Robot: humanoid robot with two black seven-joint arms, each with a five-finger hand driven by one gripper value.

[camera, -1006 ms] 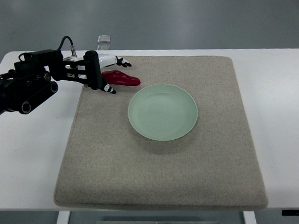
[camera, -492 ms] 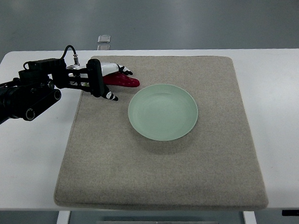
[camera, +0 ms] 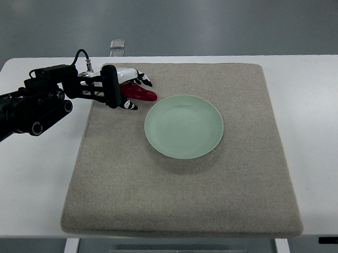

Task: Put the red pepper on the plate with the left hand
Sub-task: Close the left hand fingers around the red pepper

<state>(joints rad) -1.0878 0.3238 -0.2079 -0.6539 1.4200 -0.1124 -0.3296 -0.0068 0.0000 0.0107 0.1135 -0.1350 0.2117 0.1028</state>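
The red pepper (camera: 142, 93) lies on the grey mat (camera: 182, 182) just left of the pale green plate (camera: 184, 126). My left hand (camera: 135, 92) comes in from the left on a black arm and closes around the pepper's left end. Its white fingers (camera: 140, 79) curl over the far side and the thumb sits on the near side. The pepper's right tip sticks out toward the plate's rim. I cannot tell whether the pepper is off the mat. The plate holds nothing. The right arm does not show.
The mat covers most of a white table (camera: 31, 183). A small clear object (camera: 117, 46) sits at the table's far edge behind the hand. Grey floor lies beyond.
The left hand has moved slightly right and nearer, and its fingers have closed in around the pepper. The pepper has shifted a little toward the plate.
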